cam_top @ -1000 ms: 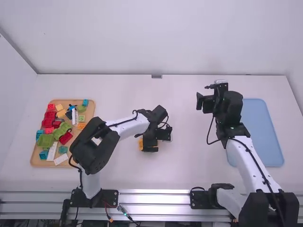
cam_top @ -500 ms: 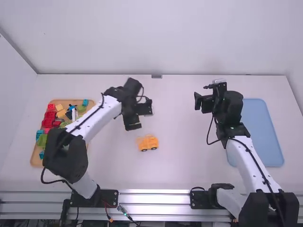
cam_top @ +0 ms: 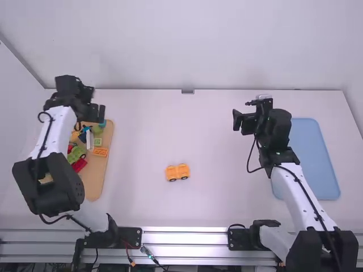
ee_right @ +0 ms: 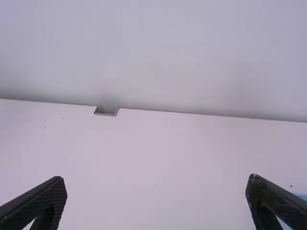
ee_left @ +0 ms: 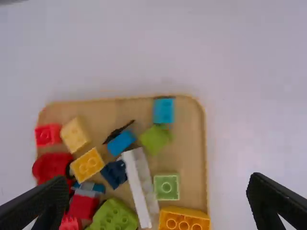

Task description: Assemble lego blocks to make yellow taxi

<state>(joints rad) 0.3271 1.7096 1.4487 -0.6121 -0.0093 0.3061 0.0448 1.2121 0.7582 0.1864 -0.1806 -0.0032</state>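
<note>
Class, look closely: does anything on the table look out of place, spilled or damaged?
Nothing stands out. The yellow vehicle stands upright on its wheels, and the loose blocks in sight, though jumbled, lie on the wooden tray, none visibly broken.

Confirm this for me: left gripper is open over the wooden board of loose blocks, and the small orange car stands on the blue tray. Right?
Not on the blue tray: the high view shows the small orange car on the white table, between the two arms. The left gripper is open over the wooden board of loose blocks, as you say.
</note>
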